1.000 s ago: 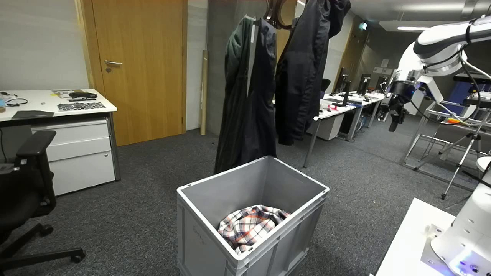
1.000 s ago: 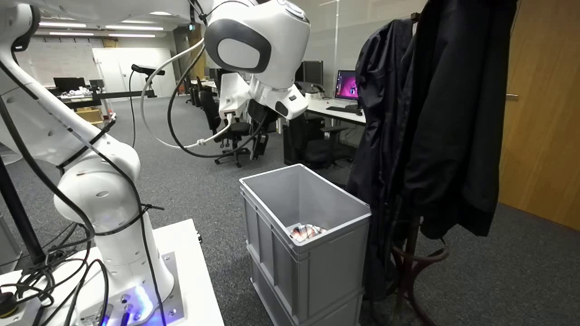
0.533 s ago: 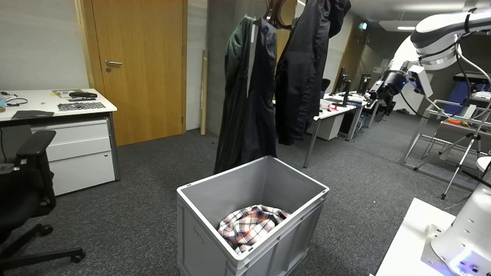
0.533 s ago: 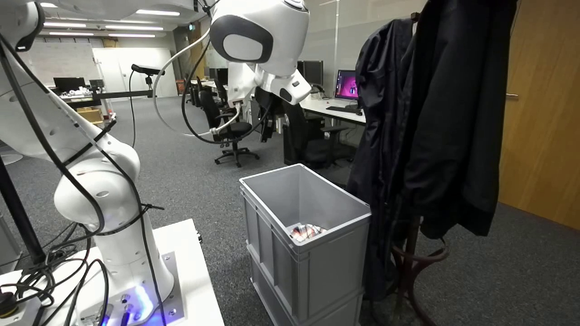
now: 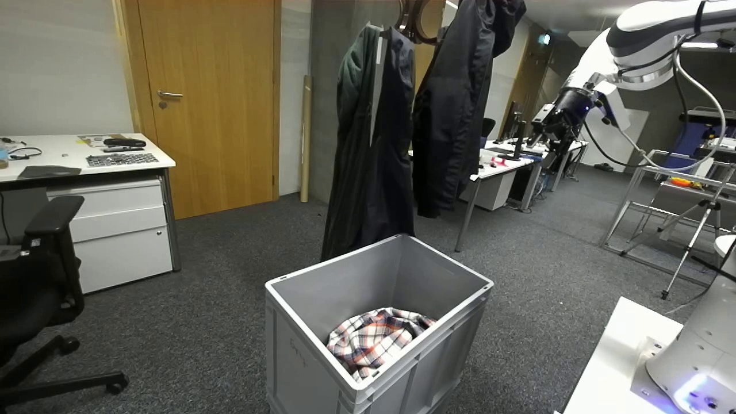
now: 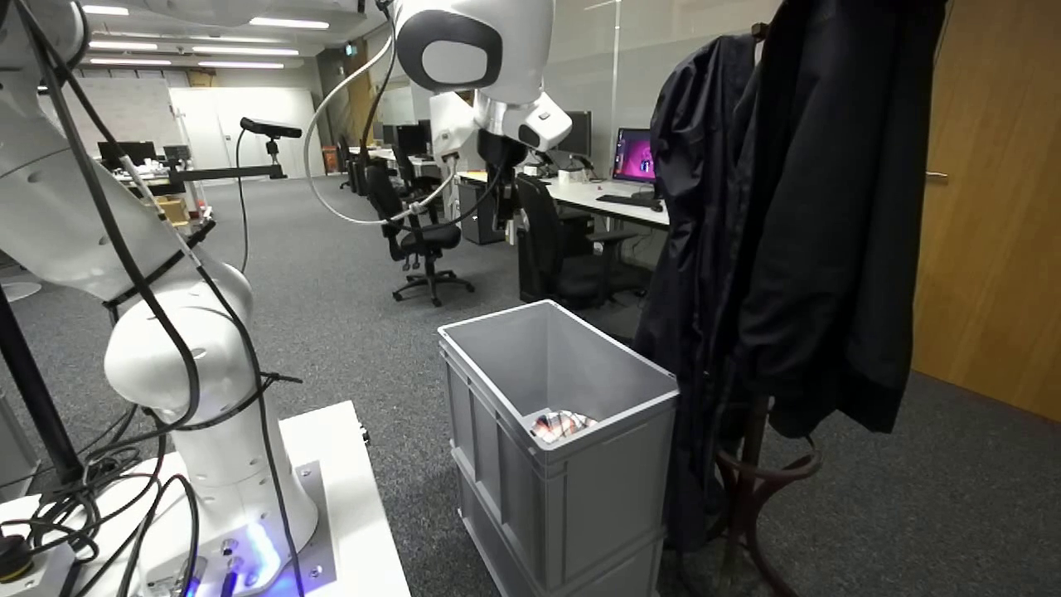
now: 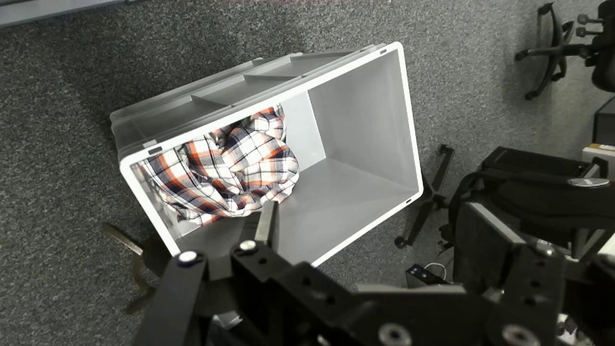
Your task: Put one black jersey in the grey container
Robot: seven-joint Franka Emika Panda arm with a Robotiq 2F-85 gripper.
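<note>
Jaws apart, plaid cloth (image 7: 254, 163) in container (image 7: 360, 125), black jacket (image 5: 451, 123) nearby

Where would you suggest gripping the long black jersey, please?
Probably a loose fold of the jersey, higher than the crate, with the gripper level, from the side facing the robot arm: the cloth hangs limp and creased there; below, the crate may obstruct.
</note>
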